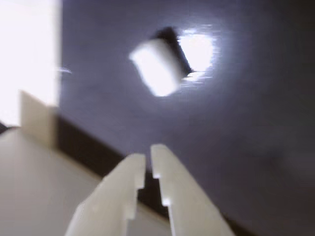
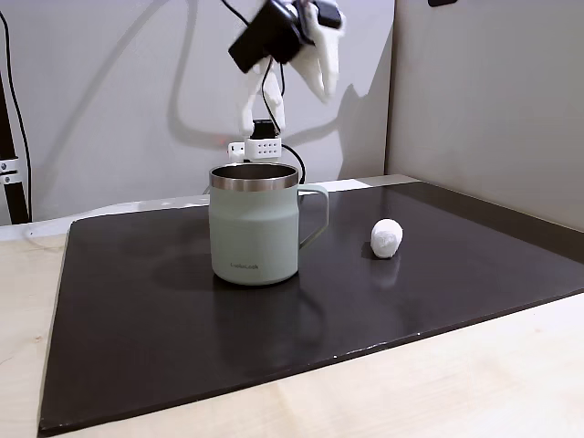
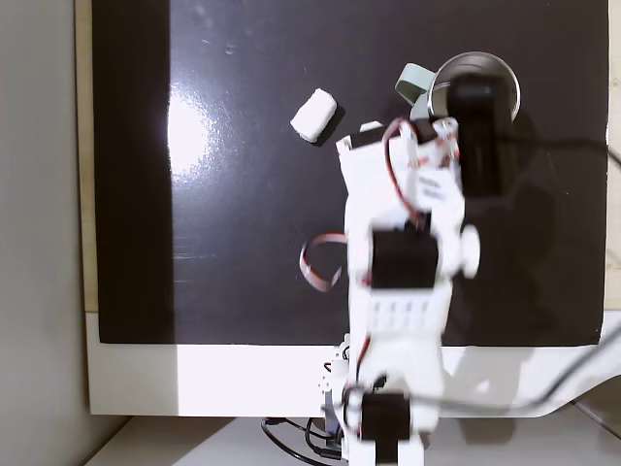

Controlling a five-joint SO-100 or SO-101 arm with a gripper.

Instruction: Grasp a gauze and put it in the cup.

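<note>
- We count one gauze (image 2: 387, 238), a small white egg-shaped roll lying on the dark mat (image 2: 182, 319), to the right of the cup's handle in a fixed view and apart from it.
- From above, in a fixed view, the gauze (image 3: 314, 115) lies to the left of the cup, near the handle but not touching it.
- In the wrist view the gauze (image 1: 157, 66) is a blurred white block against the dark mat, beside a bright glare patch; we cannot make out its texture there.
- We count one cup (image 2: 255, 224), pale green with a bare steel rim, standing upright on the mat, its handle pointing right in that fixed view; the small lettering near its base is too small for us to read.
- From above, the cup (image 3: 419, 83) is partly covered by the arm's dark part, so we see only a portion of its rim and handle.
- We count one gripper (image 1: 148, 158); in the wrist view its two white fingers (image 1: 118, 191) lie nearly pressed together with a thin gap between them, holding nothing.
- In a fixed view the gripper (image 2: 324, 78) hangs high above the cup, blurred, well clear of the gauze.
- The arm (image 3: 403, 272) is cut off at the bottom edge of the top-down fixed view.
</note>
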